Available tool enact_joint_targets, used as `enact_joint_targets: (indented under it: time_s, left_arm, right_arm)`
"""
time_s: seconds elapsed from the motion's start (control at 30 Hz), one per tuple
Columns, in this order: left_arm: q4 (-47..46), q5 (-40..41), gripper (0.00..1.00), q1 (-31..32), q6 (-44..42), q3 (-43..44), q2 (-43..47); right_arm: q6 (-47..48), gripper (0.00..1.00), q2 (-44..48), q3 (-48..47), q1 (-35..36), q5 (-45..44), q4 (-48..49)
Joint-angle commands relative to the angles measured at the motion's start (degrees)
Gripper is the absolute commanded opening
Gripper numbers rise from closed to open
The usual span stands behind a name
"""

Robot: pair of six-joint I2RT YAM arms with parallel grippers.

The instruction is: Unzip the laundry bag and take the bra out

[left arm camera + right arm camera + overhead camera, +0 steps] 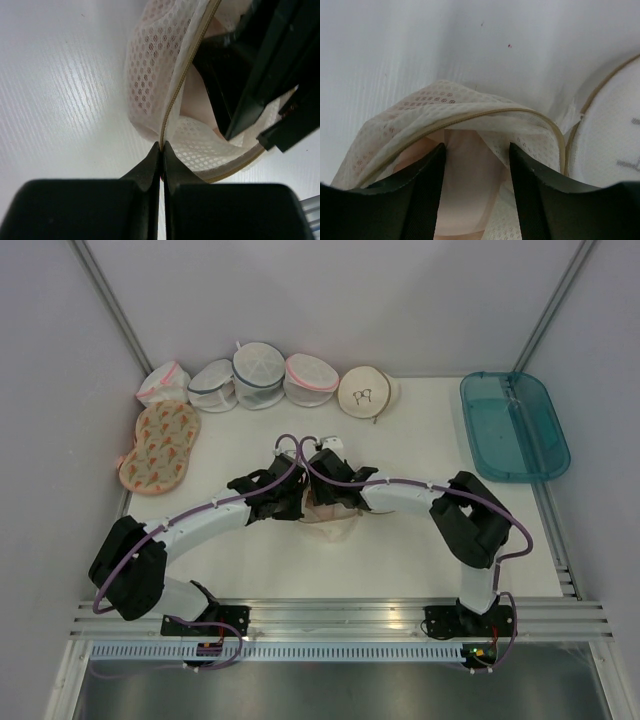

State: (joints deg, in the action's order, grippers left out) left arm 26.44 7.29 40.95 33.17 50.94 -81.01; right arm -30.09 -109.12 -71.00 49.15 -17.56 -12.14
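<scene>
- At the far left of the tabletop [400,560] lies an orange-patterned flat bag [160,445]. Behind it a row of white mesh bags [258,375] with pink or grey trim runs along the back, all zipped, contents not readable.
- The left end effector [161,147] has its fingers pressed together on the tan zip [175,95] edge of the laundry bag [328,525], holding that rim up at mid-tabletop.
- The laundry bag is the cream mesh one between the two arms. Its zip is parted and the mouth gapes, so the unzipping looks largely done.
- Inside it sits pale peach-pink fabric, which I take to be the bra [465,190]. It is wholly within the bag, so removal is what remains.
- The right end effector [476,150] has its fingers spread apart and reaches into the open mouth, straddling the pink fabric but gripping nothing.
- Further right in the back row stands a separate cream dome bag [365,392] with a black bra outline, closed and well apart from both arms.
- A teal tray [513,425] lies at the far right.
</scene>
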Motion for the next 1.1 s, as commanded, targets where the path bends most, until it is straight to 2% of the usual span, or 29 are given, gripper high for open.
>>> enact_joint_targets:
  time_s: [0.0,0.5,0.83,0.9,0.97,1.0,1.07]
  left_arm:
    - [-1.3,-0.4,0.02,-0.2,1.7,1.2,-0.2]
    - [-1.2,-0.5,0.02,-0.2,1.9,1.6,-0.4]
    - [-1.2,-0.5,0.02,-0.2,2.3,1.1,0.6]
    - [-1.1,-0.4,0.02,-0.2,2.4,0.8,1.0]
    - [-0.9,-0.5,0.02,-0.2,2.4,0.6,1.3]
    - [-0.9,-0.4,0.02,-0.2,2.5,0.5,1.6]
    - [-0.9,-0.3,0.02,-0.2,2.5,0.4,1.8]
  right_arm:
    - [0.6,0.60,4.7,2.4,1.3,2.3,-1.7]
    - [-1.5,0.60,12.4,5.2,7.8,2.9,-6.1]
    - [-2.7,0.58,4.4,8.8,8.4,1.1,-1.4]
    - [-2.6,0.52,3.1,8.7,8.5,0.7,-0.5]
    - [-2.6,0.39,1.7,8.3,8.4,0.9,0.0]
    - [-2.5,0.27,1.5,8.4,8.4,0.9,0.4]
    - [-2.4,0.13,1.5,8.6,8.4,0.7,1.0]
